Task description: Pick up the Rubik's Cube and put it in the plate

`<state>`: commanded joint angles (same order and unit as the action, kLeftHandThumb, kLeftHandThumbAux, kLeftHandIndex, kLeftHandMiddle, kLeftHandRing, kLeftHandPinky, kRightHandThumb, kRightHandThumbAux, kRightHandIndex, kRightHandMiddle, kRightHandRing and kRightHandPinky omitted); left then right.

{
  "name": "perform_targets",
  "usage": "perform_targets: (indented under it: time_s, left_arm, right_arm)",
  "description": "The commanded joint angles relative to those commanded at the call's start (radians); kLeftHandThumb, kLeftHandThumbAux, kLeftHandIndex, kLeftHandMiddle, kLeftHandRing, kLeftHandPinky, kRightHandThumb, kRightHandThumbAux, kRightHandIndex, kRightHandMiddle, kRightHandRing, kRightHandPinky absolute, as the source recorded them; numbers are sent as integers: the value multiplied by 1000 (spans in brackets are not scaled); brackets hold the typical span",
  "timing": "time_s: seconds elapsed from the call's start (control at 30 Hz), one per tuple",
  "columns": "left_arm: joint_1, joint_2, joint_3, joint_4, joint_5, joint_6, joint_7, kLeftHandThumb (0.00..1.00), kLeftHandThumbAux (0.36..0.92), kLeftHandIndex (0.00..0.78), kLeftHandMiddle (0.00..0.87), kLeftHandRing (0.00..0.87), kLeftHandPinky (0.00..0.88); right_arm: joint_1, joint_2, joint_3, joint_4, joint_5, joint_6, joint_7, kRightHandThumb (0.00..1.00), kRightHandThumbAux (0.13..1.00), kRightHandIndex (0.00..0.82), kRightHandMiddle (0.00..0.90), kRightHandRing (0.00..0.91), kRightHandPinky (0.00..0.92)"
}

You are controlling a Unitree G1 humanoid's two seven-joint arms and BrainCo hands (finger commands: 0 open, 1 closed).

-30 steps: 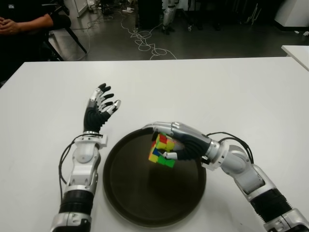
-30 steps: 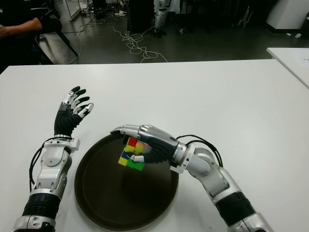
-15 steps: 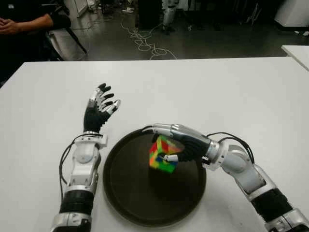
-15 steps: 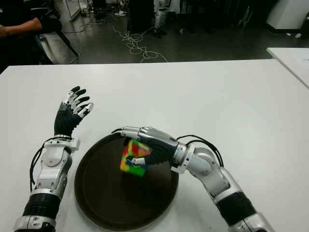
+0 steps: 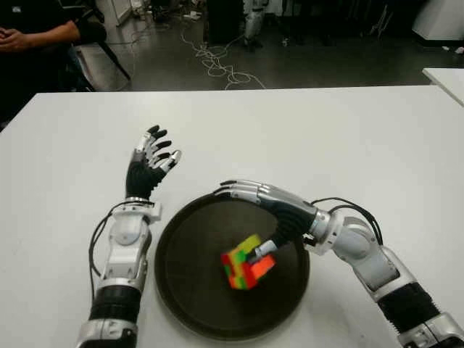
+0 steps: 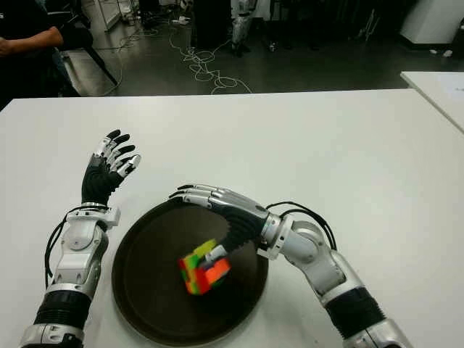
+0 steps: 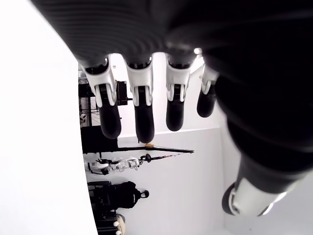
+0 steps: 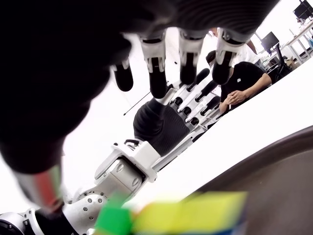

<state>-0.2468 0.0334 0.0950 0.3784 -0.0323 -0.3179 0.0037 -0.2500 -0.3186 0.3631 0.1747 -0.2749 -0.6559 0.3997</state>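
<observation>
The Rubik's Cube (image 5: 247,262) lies tilted inside the round dark plate (image 5: 188,290), near its middle. My right hand (image 5: 250,217) hovers over the plate's far right part with its fingers (image 5: 243,190) stretched out and the thumb just above the cube; it holds nothing. In the right wrist view the cube (image 8: 186,215) shows as a blurred yellow and green shape below the spread fingers (image 8: 188,61). My left hand (image 5: 150,163) shows left of the plate, fingers spread and raised.
The white table (image 5: 348,138) stretches wide behind and to both sides of the plate. A person (image 5: 32,36) sits at the far left corner. Cables (image 5: 217,61) lie on the dark floor beyond. Another white table's corner (image 5: 446,80) shows at far right.
My right hand opened and let go of the cube, which dropped from the fingers down onto the plate. The left arm stayed still.
</observation>
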Motion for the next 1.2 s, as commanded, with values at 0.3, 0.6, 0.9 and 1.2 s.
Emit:
perform_targets:
  time_s: [0.3, 0.6, 0.9, 1.2]
  left_arm:
    - [0, 3, -2, 3, 12, -2, 7, 125, 714, 117, 171, 193, 223]
    - [-2, 6, -3, 6, 15, 2, 5, 119, 702, 118, 169, 191, 227]
    - [-3, 6, -1, 21, 13, -20, 3, 115, 702, 120, 177, 199, 232]
    - [-4, 6, -1, 24, 15, -25, 5, 113, 701, 118, 179, 200, 235]
  right_arm:
    - [-1, 2, -3, 5, -18, -3, -20, 0, 659, 0, 0, 0, 0]
    - [-5, 3, -2, 15, -24, -10, -34, 0, 671, 0, 0, 0, 0]
    - [-14, 0, -8, 21, -18, -10, -36, 0, 658, 0, 0, 0, 0]
    - [-200, -50, -130, 200, 39, -15, -51, 0, 649, 0, 0, 0, 0]
